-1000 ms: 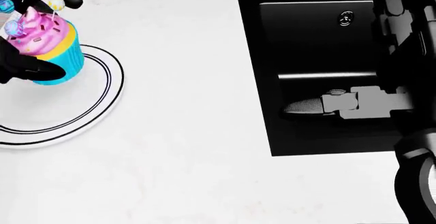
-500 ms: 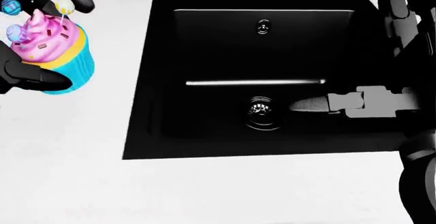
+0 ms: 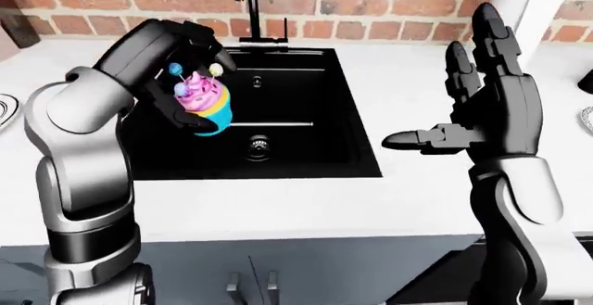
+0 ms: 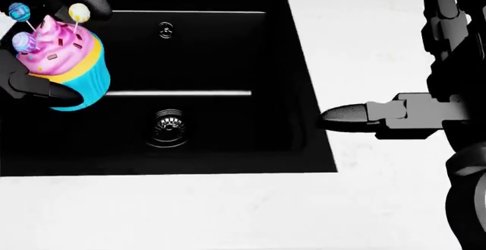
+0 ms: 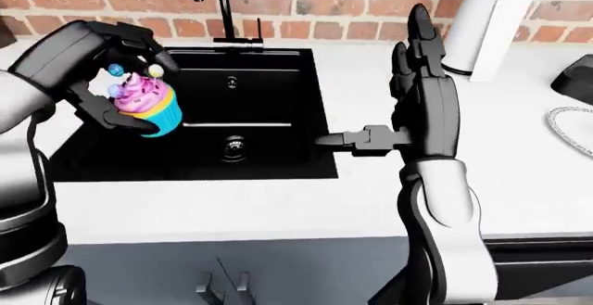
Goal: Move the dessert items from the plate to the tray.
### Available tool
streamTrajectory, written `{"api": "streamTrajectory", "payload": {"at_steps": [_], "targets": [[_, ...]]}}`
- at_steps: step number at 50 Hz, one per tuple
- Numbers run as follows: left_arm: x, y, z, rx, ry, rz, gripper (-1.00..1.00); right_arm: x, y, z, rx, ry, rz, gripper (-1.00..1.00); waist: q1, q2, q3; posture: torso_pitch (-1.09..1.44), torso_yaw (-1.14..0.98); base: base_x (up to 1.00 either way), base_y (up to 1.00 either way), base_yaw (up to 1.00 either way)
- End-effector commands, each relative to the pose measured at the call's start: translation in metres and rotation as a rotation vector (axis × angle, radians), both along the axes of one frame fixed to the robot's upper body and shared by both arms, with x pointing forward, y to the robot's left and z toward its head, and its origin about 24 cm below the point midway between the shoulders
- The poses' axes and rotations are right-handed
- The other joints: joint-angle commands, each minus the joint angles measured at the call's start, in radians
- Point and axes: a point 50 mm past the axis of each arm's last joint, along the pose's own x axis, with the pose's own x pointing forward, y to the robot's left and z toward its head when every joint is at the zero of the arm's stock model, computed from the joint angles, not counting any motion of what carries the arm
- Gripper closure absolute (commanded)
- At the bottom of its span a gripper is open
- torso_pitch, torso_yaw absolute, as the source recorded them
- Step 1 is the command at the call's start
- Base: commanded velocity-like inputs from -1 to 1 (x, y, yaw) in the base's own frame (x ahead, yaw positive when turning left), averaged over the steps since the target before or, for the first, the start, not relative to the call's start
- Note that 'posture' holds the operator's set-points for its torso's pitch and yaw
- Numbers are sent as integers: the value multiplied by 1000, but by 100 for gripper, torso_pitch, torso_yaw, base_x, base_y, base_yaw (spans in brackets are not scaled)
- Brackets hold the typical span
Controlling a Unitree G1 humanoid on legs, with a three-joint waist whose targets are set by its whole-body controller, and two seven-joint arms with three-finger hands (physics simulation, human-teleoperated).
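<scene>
Fingers (image 3: 185,41) of the robot's left hand (image 3: 162,65) curl black around a cupcake (image 4: 61,62), pinching it from above and below and holding it in the air over the left part of a black sink (image 4: 228,45). Across the basin the right hand (image 3: 491,107) stands upright with its fingers (image 3: 486,34) spread and straight, the thumb jutting sideways toward the sink, gripping nothing.

White countertop (image 4: 228,216) runs the width of all three views and wraps the sink on every visible side. Behind it, at the top of the two eye views, rises a red brick wall (image 3: 370,2). A white post or column (image 5: 486,20) slants up at the upper right of the right-eye view; what it belongs to cannot be told.

Grey and black, the left arm (image 3: 78,173) climbs from the bottom left of the left-eye view and bends at the elbow toward the basin, while the right arm (image 5: 445,221) rises from the bottom edge just right of the sink's corner.

Set in the sink's floor is a round metal drain (image 4: 168,122), and a small overflow fitting (image 4: 164,30) shows on the wall at the top of the head view. A black faucet (image 5: 215,2) stands at the sink's top edge.

Pink frosting tops the cupcake's turquoise wrapper, with small lollipops (image 4: 79,13) stuck into it. A rim of some pale dish (image 5: 570,128) shows at the right edge of the right-eye view, well apart from the hands.
</scene>
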Motion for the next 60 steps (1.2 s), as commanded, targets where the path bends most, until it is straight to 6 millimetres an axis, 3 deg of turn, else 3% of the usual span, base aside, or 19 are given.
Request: {"api": "streamTrajectory", "payload": {"at_steps": [1, 6, 8, 11, 15, 16, 17, 25, 29, 30, 34, 37, 39, 41, 43, 52, 54, 55, 60], "targets": [[-12, 8, 26, 4, -141, 52, 47, -6, 5, 15, -13, -90, 30, -100, 8, 11, -24, 0, 0, 0, -82, 0], [-12, 8, 28, 2, -143, 50, 46, -6, 6, 15, -15, -90, 32, -100, 12, 57, -9, 0, 0, 0, -82, 0], [-12, 8, 27, 2, -144, 52, 46, -6, 6, 16, -17, -92, 33, -100, 18, 90, -34, 0, 0, 0, -82, 0], [-13, 8, 27, 2, -145, 52, 46, -7, 7, 17, -12, -95, 38, -100, 18, 86, -38, 0, 0, 0, -65, 0], [-13, 9, 28, 3, -147, 53, 45, -7, 7, 16, -10, -96, 40, -100, 22, 33, -27, 0, 0, 0, -58, 0], [-13, 8, 28, 4, -147, 53, 46, -7, 6, 15, -10, -97, 39, -100, 23, 4, -30, 0, 0, 0, -57, 0], [-13, 8, 28, 5, -148, 53, 46, -7, 6, 15, -8, -96, 38, -100, 17, -59, -50, 0, 0, 0, -57, 0], [-14, 8, 29, 7, -149, 56, 45, -9, 5, 14, -8, -93, 34, -100, 6, 34, -8, 0, 0, 0, -68, 0], [-15, 8, 29, 9, -152, 56, 45, -8, 5, 14, -7, -92, 35, -100, 7, 105, -23, 0, 0, 0, -79, 0], [-15, 9, 31, 6, -155, 57, 46, -9, 5, 15, -7, -93, 36, -100, 19, 86, -17, 0, 0, 0, -79, 0], [-16, 10, 31, 8, -157, 58, 46, -9, 5, 16, -6, -94, 36, -100, 15, 94, -47, 0, 0, 0, -78, 0], [-16, 9, 34, 9, -161, 58, 46, -8, 7, 18, -8, -95, 40, -100, 20, 62, -28, 0, 0, 0, -79, 0], [-16, 10, 34, 11, -163, 58, 46, -8, 7, 18, -9, -97, 41, -100, 22, 25, -24, 0, 0, 0, -79, 0], [-16, 10, 34, 10, -164, 58, 46, -7, 7, 19, -9, -95, 39, -100, 18, -75, -51, 0, 0, 0, -79, 0], [-16, 10, 34, 10, -164, 58, 46, -7, 8, 20, -10, -97, 42, -100, 11, -36, -29, 0, 0, 0, -79, 0], [-17, 10, 35, 13, -167, 61, 47, -8, 7, 19, -9, -97, 39, -100, 10, 38, -14, 0, 0, 0, -79, 0], [-18, 11, 34, 15, -168, 63, 46, -8, 7, 19, -7, -98, 42, -100, 14, 86, -31, 0, 0, 0, -79, 0], [-18, 11, 35, 17, -168, 64, 46, -8, 7, 19, -6, -97, 40, -100, 23, 69, -22, 0, 0, 0, -78, 0], [-18, 12, 36, 16, -171, 69, 46, -9, 7, 18, -8, -98, 42, -100, 18, 76, -43, 0, 0, 0, -79, 0]]}}
